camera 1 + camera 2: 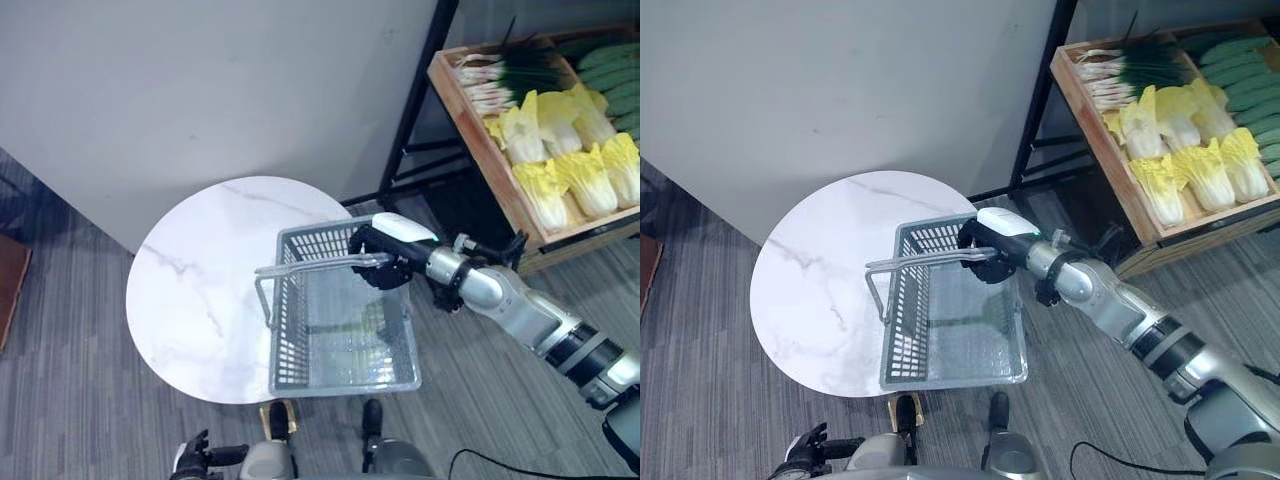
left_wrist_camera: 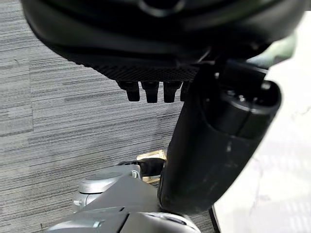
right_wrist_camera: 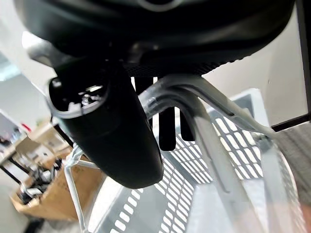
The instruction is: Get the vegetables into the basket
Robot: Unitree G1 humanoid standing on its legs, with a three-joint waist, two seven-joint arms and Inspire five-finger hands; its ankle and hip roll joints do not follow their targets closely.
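A grey plastic basket (image 1: 340,385) stands on the right edge of a round white marble table (image 1: 200,290), partly overhanging it. My right hand (image 1: 385,258) reaches in from the right and is shut on the basket's raised handle (image 1: 310,266). In the right wrist view the handle bars (image 3: 214,141) run between the thumb (image 3: 112,136) and the curled fingers. The vegetables lie in a wooden crate (image 1: 490,150) at the upper right: scallions (image 1: 505,70), yellow cabbages (image 1: 575,165) and cucumbers (image 1: 615,70). My left hand (image 1: 195,455) hangs low at the bottom left, open and holding nothing.
The crate rests on a black metal shelf frame (image 1: 415,100) behind and to the right of the table. A grey wall (image 1: 200,80) stands behind the table. Grey carpet (image 1: 80,380) surrounds it.
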